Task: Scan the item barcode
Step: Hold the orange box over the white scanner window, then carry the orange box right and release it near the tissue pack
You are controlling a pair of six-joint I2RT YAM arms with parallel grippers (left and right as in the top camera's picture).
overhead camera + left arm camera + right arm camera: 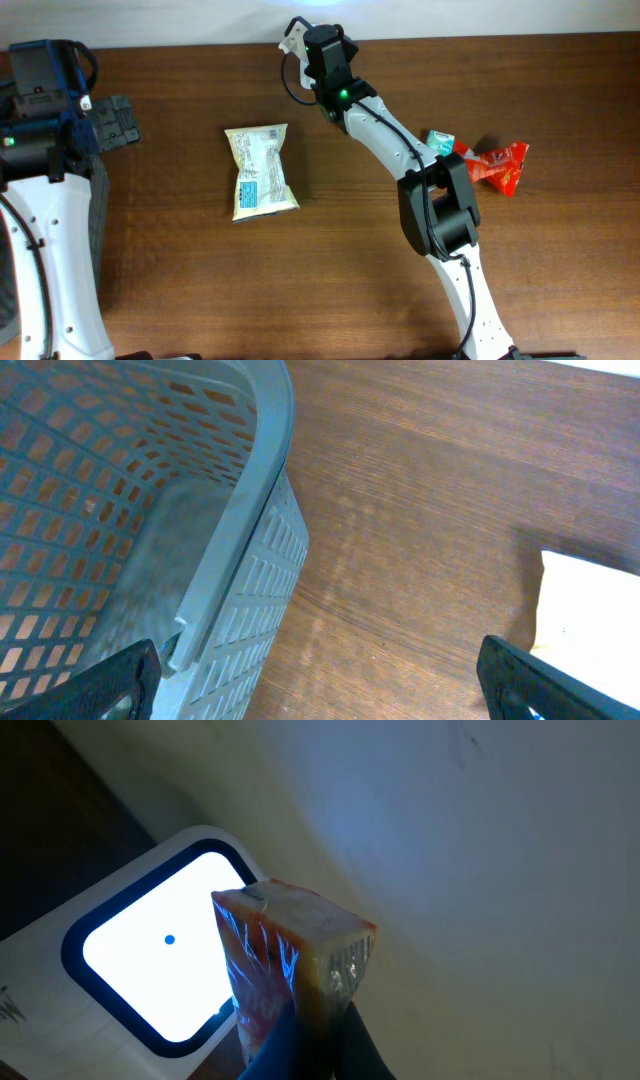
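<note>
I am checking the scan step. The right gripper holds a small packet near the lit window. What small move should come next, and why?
Probably slide the packet sideways until it is fully over the scanner window, turning a flat face toward the light. The right gripper is shut on the packet, but it sits at the window's edge, mostly beside the glow. I cannot tell where the barcode lies.

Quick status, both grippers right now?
Left gripper: open, holding nothing, by the basket rim.
Right gripper: shut on a small wrapped packet, at the scanner window.
</note>
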